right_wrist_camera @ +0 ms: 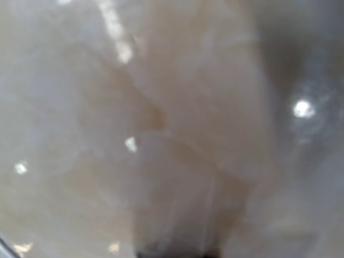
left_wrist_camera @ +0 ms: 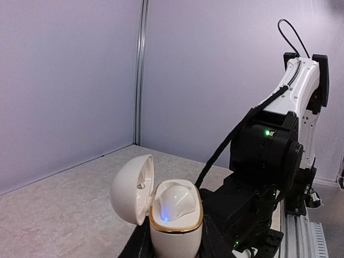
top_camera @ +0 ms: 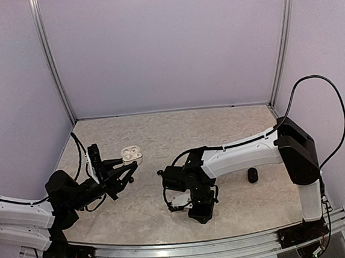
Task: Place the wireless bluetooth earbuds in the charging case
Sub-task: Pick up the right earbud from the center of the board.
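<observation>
Standing open, the white charging case (left_wrist_camera: pixel 174 215) shows a gold rim, blue light.

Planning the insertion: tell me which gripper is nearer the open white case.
Left. The left gripper holds the open white case; the right gripper is down at the table, apart from it.

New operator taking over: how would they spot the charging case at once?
Look at the left side of the marbled table, where the left gripper holds the charging case raised in its jaws. It is white, egg-shaped, lid hinged open, with a gold rim and blue light, unlike the small black object lying by the right arm.
</observation>
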You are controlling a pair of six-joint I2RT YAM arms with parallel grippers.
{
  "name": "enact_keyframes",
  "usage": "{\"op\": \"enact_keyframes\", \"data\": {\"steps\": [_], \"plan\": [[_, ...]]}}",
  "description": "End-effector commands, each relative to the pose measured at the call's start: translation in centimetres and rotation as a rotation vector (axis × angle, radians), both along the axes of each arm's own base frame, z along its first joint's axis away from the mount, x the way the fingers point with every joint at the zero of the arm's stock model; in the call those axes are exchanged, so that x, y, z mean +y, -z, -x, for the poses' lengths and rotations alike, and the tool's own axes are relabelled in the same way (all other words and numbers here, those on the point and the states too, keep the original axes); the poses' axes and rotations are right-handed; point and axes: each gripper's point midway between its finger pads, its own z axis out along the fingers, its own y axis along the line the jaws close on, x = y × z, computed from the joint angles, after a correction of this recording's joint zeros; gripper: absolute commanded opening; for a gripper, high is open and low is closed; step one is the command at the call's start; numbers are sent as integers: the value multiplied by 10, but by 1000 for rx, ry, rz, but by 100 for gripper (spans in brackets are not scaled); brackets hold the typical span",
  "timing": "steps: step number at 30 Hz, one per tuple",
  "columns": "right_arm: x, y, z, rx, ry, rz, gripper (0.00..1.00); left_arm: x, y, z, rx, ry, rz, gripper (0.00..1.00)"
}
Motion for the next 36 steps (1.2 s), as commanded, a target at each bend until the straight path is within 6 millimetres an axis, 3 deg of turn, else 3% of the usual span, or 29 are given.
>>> {"op": "enact_keyframes", "data": {"steps": [1, 6, 14, 24, 31, 36], "plan": [[-13, 9, 6, 2, -13, 70, 27, 3, -10, 2, -28, 7, 34, 8], [-14, 9, 7, 0, -16, 75, 27, 2, -9, 2, -27, 8, 34, 8], [-1, 3, 6, -3, -14, 19, 15, 3, -10, 2, -27, 5, 34, 8], [26, -33, -24, -76, 54, -198, 12, 3, -13, 0, -29, -2, 39, 8], [40, -81, -70, -221, 113, -422, 11, -1, -16, -2, -37, -1, 39, 8], [50, -145, -106, -375, 148, -676, 11, -5, -23, -5, -59, 3, 47, 8]]}}
